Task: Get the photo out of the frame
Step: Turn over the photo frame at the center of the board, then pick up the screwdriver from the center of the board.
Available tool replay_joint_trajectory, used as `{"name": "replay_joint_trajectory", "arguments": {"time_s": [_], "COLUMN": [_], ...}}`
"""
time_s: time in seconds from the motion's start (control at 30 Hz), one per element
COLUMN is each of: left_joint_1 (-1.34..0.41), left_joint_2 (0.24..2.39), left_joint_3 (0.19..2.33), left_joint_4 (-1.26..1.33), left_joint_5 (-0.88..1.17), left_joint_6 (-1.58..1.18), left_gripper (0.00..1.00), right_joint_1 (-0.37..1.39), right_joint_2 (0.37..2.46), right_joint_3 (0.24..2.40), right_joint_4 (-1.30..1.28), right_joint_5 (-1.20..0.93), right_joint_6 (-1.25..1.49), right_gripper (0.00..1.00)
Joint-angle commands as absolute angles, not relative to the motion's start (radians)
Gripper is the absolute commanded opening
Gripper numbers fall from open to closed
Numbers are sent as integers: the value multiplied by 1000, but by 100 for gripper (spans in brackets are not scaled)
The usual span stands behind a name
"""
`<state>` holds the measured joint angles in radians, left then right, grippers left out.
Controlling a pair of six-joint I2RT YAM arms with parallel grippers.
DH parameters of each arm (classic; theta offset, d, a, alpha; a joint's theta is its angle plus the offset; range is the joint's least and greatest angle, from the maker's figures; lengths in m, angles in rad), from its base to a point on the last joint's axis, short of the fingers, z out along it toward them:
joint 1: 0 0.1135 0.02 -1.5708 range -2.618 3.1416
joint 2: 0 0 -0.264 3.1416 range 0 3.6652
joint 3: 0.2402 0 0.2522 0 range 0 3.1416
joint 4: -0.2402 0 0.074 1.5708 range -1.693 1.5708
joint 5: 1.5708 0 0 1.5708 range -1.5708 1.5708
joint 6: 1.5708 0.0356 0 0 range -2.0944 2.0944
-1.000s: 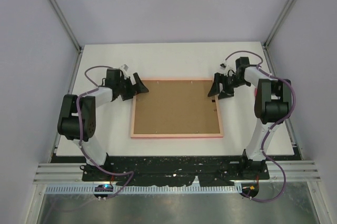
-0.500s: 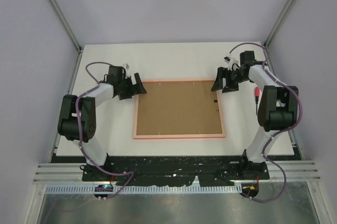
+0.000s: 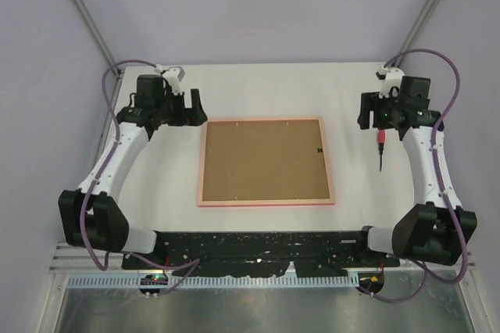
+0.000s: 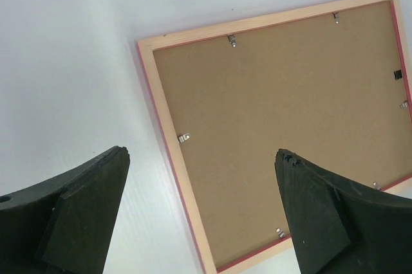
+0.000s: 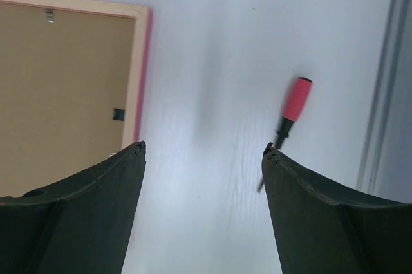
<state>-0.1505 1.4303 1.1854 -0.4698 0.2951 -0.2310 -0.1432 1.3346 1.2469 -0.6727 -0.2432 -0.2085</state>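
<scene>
The pink frame (image 3: 266,202) lies face down in the middle of the white table, with its plain brown backing board (image 3: 264,159) facing up. The photo is hidden under that board. Small metal tabs (image 4: 184,137) sit along the inside of the pale rim (image 4: 147,74). My left gripper (image 3: 191,109) hovers open off the frame's far left corner, apart from it, and nothing is between its fingers (image 4: 201,153). My right gripper (image 3: 366,112) stands open to the right of the far right corner, over bare table (image 5: 204,147), also empty.
A red-handled screwdriver (image 3: 380,140) lies on the table right of the frame, just beside my right gripper; the right wrist view shows it too (image 5: 296,100). White enclosure walls and metal posts stand close on both sides. A black rail runs along the near edge.
Both grippers have pulled away from the frame's far corners, the left one outward to the left, the right one outward to the right. The frame slid slightly right early on. The screwdriver is now uncovered.
</scene>
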Motion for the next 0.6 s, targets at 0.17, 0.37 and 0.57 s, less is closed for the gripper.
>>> {"name": "replay_joint_trajectory", "arguments": {"time_s": [0.17, 0.37, 0.57], "left_joint_1": [-153, -153, -153], "left_joint_2": [1171, 1077, 1032], "left_joint_3": [1204, 1075, 1042], "left_joint_4": [-790, -746, -732], "left_joint_5": [281, 268, 282], "left_joint_6": [116, 156, 172], "left_gripper": [100, 100, 100], "right_joint_1": [-388, -413, -413], "right_joint_2": [1175, 1238, 1493], "right_joint_3": [1031, 1020, 1209], "right_joint_4": [-632, -661, -678], "right_joint_5": [-153, -138, -189], "right_joint_6": [-406, -354, -229], "right_gripper": [79, 79, 77]}}
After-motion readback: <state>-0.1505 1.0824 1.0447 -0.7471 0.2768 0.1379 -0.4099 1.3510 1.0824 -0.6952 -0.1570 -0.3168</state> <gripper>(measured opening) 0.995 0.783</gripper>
